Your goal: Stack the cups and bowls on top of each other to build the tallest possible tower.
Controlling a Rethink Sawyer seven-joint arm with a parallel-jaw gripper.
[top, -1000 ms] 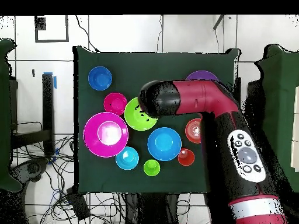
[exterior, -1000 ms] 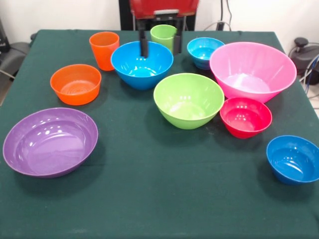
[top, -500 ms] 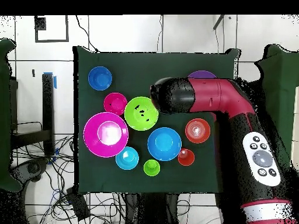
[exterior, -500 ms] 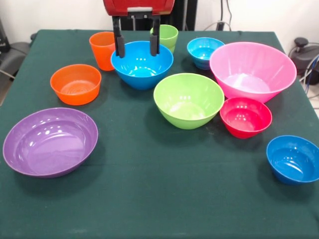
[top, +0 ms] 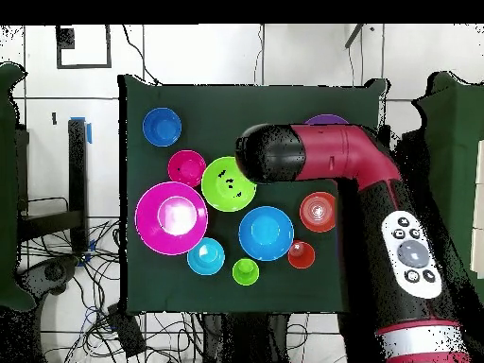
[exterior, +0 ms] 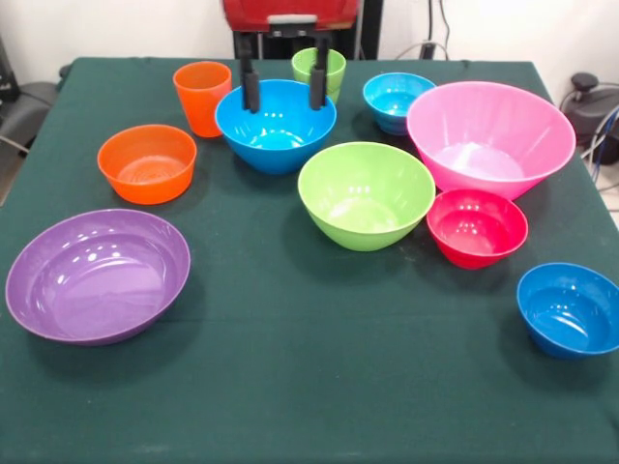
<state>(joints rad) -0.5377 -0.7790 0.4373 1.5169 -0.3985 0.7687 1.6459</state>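
Observation:
My gripper (exterior: 283, 90) hangs open and empty high above the cloth beside the lime green bowl, on the near side of the large blue bowl (exterior: 276, 126). The orange cup (exterior: 203, 97) stands left of that bowl and the light green cup (exterior: 319, 68) behind it. All stand unstacked on the table: orange bowl (exterior: 147, 162), purple bowl (exterior: 97, 274), lime green bowl (exterior: 366, 193), pink bowl (exterior: 488, 135), red bowl (exterior: 477, 227), and small blue bowls at the back (exterior: 397, 100) and front right (exterior: 569, 309). In the overhead view the arm (top: 321, 165) hides part of the purple bowl (top: 327, 122).
The green cloth table (exterior: 309, 387) has open room along its front edge. Cables and a dark device (exterior: 590, 101) lie off the table's right side. In the overhead view, cables (top: 66, 265) spread over the floor beside the table.
In the front view the gripper swung left from in front of the green cup, then shifted slightly back right. It stays open. No cup or bowl has moved.

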